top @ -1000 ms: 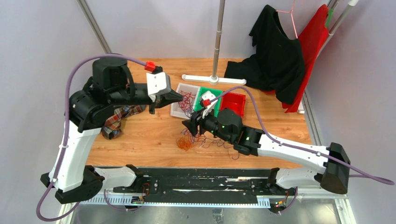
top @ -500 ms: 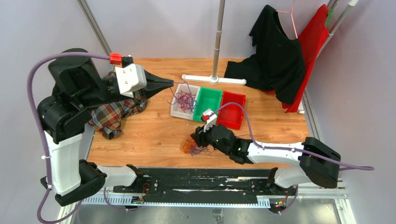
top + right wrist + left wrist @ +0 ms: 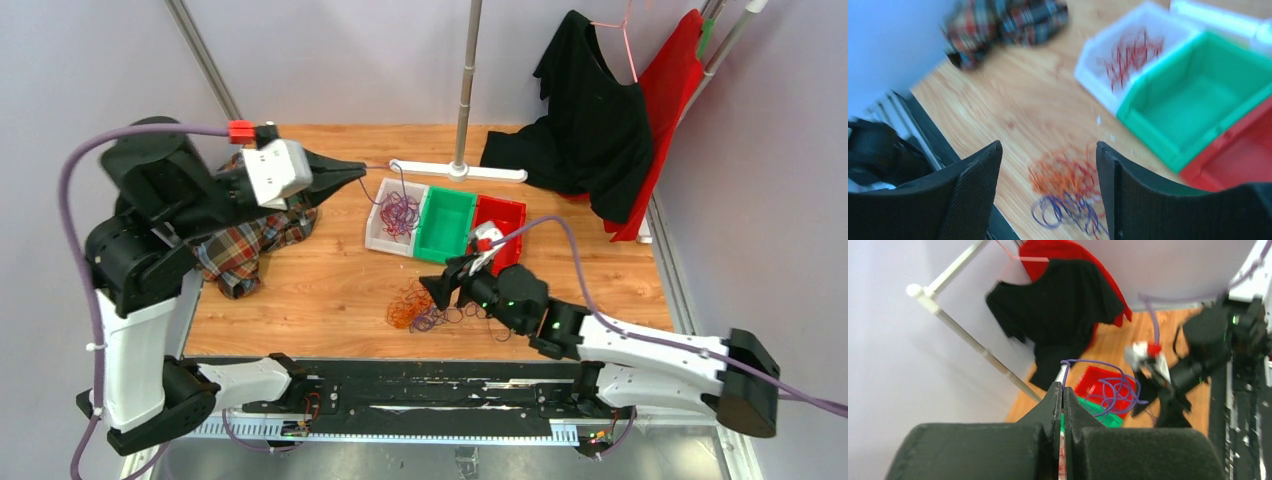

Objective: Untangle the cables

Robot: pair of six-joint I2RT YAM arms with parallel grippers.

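A clump of thin orange, red and purple cables [image 3: 412,308] lies on the wooden table near its front edge; it also shows in the right wrist view [image 3: 1068,187]. My right gripper [image 3: 440,290] is open and empty, just right of and above the clump [image 3: 1048,170]. My left gripper [image 3: 358,170] is raised at the back left, shut on a purple cable [image 3: 1108,390] whose loops hang down over the white bin [image 3: 385,232]. Its closed tips [image 3: 1063,390] pinch the wire's end. More red wires [image 3: 400,212] lie in the white bin.
A green bin [image 3: 445,225] and a red bin [image 3: 500,222] stand right of the white one. A plaid cloth [image 3: 245,250] lies at the left. A white stand base and pole [image 3: 458,168] are behind the bins. Black and red garments [image 3: 600,120] hang at the back right.
My right gripper has pulled back right from the clump and lowered a little. My left gripper has risen further; the purple wire now trails down toward the white bin.
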